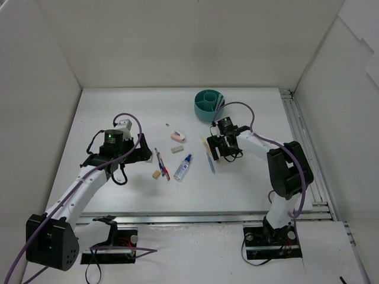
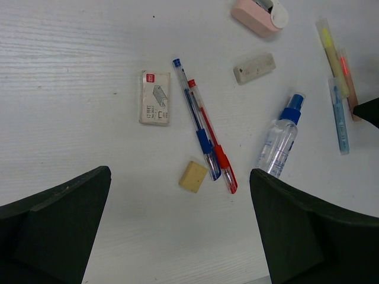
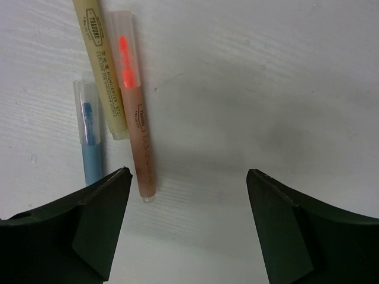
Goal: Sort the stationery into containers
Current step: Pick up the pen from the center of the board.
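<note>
Closest to us in the left wrist view, the left gripper (image 2: pixel 179 173) hangs over the white table (image 1: pixel 118 112) with its dark jaws spread wide, holding nothing. Just beyond its tips we see a tan eraser (image 2: pixel 193 176), just beside the near ends of a blue pen (image 2: pixel 194 118) and a red pen (image 2: pixel 210 139) that lie side by side. Left of the pens sits a small white staple box (image 2: pixel 155 97). To their right, a small clear bottle (image 2: pixel 281 137) with a blue cap lies on its side. Farther off we find a white eraser (image 2: pixel 254 67), and beyond it a pink piece (image 2: pixel 257 15) with a white end.

Right of the bottle, the right gripper (image 3: pixel 188 173) is also wide open and grips nothing. Bare table shows between its jaws. Three highlighters lie close together beside its left-hand jaw: a yellow highlighter (image 3: pixel 102 65), an orange highlighter (image 3: pixel 135 118) and a blue highlighter (image 3: pixel 90 136). We cannot tell whether the right gripper touches the table.

Our teal cup (image 1: pixel 208 104) stands upright at the far side, right of centre, just beyond the right gripper and apart from the loose pieces. Thin pale items stand at its right rim, too small to identify.
</note>
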